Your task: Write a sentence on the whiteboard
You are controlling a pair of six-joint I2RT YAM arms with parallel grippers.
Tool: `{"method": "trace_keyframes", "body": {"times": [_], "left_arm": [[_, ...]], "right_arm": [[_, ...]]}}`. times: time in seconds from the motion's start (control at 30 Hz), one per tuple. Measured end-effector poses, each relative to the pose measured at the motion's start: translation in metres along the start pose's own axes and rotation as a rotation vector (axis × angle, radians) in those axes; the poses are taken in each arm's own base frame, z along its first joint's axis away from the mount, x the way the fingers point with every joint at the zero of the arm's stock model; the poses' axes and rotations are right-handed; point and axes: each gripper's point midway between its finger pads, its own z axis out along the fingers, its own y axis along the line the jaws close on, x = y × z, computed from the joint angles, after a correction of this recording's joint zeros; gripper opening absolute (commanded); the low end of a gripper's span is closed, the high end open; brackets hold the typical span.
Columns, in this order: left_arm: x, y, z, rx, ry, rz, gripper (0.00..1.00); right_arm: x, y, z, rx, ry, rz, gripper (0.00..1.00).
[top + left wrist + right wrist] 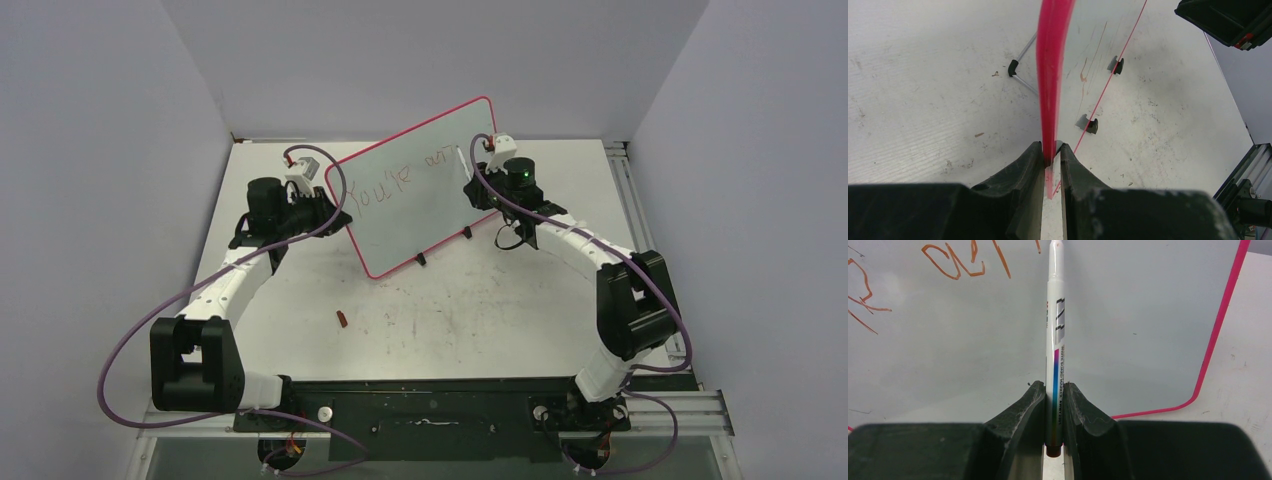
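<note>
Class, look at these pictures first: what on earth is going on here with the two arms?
The left fingers pinch the pink-red rim of the whiteboard, which stands on the table. The right fingers grip a whiteboard marker, its tip pointing at the board's face. The sentence is unfinished: "You're" and the start of a second word show in reddish-brown.

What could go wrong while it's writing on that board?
The left gripper pinches only the board's thin pink rim; writing pressure could twist it or slip it loose. The right gripper holds the marker near its tail, so it might wobble and skew the letters.
</note>
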Motion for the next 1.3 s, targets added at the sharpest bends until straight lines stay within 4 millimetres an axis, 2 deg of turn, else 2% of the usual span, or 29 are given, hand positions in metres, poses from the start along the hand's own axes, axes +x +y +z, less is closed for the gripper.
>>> {"method": "trace_keyframes", "body": {"times": [0.6,0.93,1.3], "left_arm": [[0.0,0.001,0.0,-0.003,0.0,-0.001,0.0],[0.0,0.001,0.0,-0.004,0.001,-0.001,0.0],[0.0,0.001,0.0,-0.004,0.001,-0.001,0.0]], "right_arm": [[0.003,-0.001,0.003,-0.001,0.021,-0.027,0.05],[0.011,0.007,0.003,-0.015,0.048,-0.057,0.05],[0.013,0.001,0.002,0.014,0.052,-0.056,0.05]]}}
